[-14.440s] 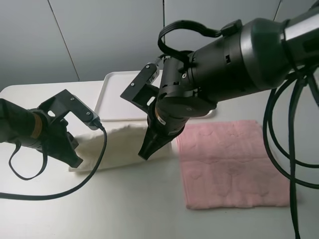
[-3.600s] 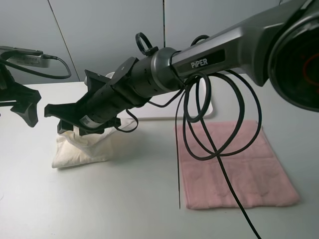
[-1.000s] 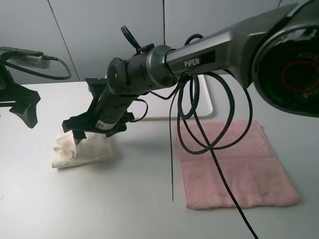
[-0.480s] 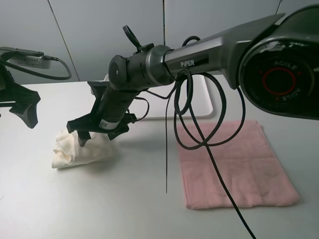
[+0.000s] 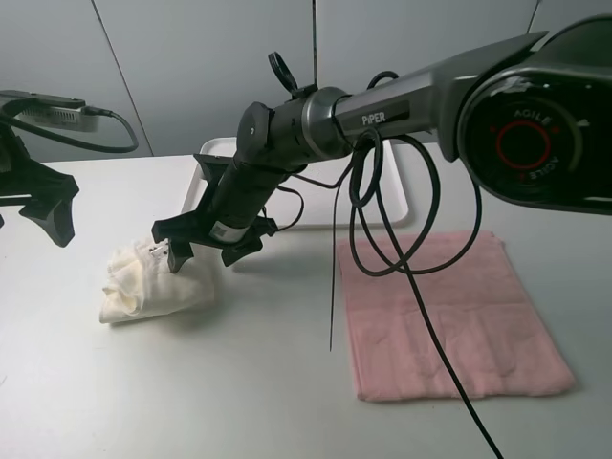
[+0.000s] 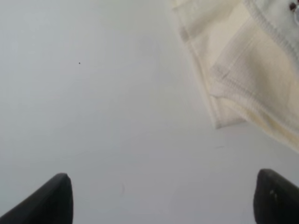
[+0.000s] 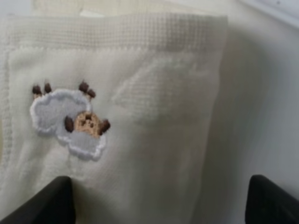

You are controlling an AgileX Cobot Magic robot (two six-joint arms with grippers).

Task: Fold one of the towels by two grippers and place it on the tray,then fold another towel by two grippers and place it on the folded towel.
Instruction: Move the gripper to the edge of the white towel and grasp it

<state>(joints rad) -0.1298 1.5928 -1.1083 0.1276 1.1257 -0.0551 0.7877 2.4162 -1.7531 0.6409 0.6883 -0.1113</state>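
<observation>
— Over the left half of the bench (image 5: 239, 382), from the high camera, we find the cream towel (image 5: 143, 287) bunched into a loose heap. It is not on the tray (image 5: 212, 151), which lies just behind it. The pink towel (image 5: 478, 306) lies flat, well apart to the right.

— Agreed. The right hand (image 5: 206, 253) reaches across the middle and hangs over the heap's right-hand end. The left hand (image 5: 48, 206) is raised at the far left, clear of the cloth.

— On the left wrist view we see its fingertips (image 6: 56, 198) spread wide, with only bare bench between them. The towel's hemmed corner lies ahead and off to one side, outside the jaws.

— So it pinches nothing. On the right wrist view the towel fills the picture, its embroidered sheep (image 7: 70, 123) face up. The fingertips (image 7: 46, 200) stand wide apart over the cloth. We read that hand as spread too, though we cannot tell whether it touches.

— Then we judge the fold untidy and the tray step not yet begun. The heap's long axis runs roughly left to right. The right hand is already at one end, so the left hand would have to travel rightward to take the other.
</observation>
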